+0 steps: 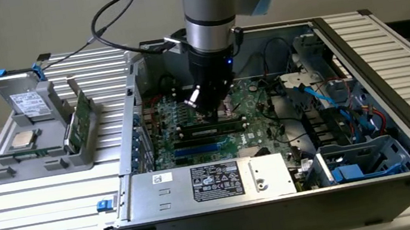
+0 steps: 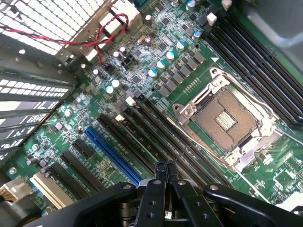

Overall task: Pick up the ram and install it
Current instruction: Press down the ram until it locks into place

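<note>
Gripper fingers pressed together, nothing between them; in the wrist view the two fingertips meet just above the black memory slots on the motherboard. In the exterior view the gripper hangs straight down from the arm inside the open computer case, tips right over the far edge of the ram; contact with it cannot be told. The ram lies lengthwise in a slot near the board's middle, flat-looking and level, just below the gripper tips, with a blue slot just nearer the camera. Wrist view also has the empty processor socket with its metal frame open, beside the memory slots, a long blue expansion slot, round capacitors, and a red-black wire pair running to a white connector by the perforated case wall. Silver power supply with a label sits at the case's near side; blue cables and a drive cage are to the exterior view's right. Outside the case, on the slatted table at the exterior view's left, a grey holder tray carries a square silver processor chip, an upright green card and a drive in a blue-tabbed bracket.
</note>
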Action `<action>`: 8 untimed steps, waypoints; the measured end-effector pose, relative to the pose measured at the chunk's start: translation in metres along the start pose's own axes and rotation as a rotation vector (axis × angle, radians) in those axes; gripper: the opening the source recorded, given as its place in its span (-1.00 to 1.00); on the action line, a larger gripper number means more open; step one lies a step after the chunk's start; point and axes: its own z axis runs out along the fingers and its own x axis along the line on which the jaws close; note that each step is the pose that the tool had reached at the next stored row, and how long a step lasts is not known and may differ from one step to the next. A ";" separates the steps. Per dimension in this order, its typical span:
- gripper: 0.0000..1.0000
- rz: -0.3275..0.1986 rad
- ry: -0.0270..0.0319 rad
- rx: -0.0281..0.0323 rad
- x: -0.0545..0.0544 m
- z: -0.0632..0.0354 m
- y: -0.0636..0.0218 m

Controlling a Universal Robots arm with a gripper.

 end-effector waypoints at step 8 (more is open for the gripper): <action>-0.79 0.100 -0.0188 0.0154 0.000 0.0001 0.0000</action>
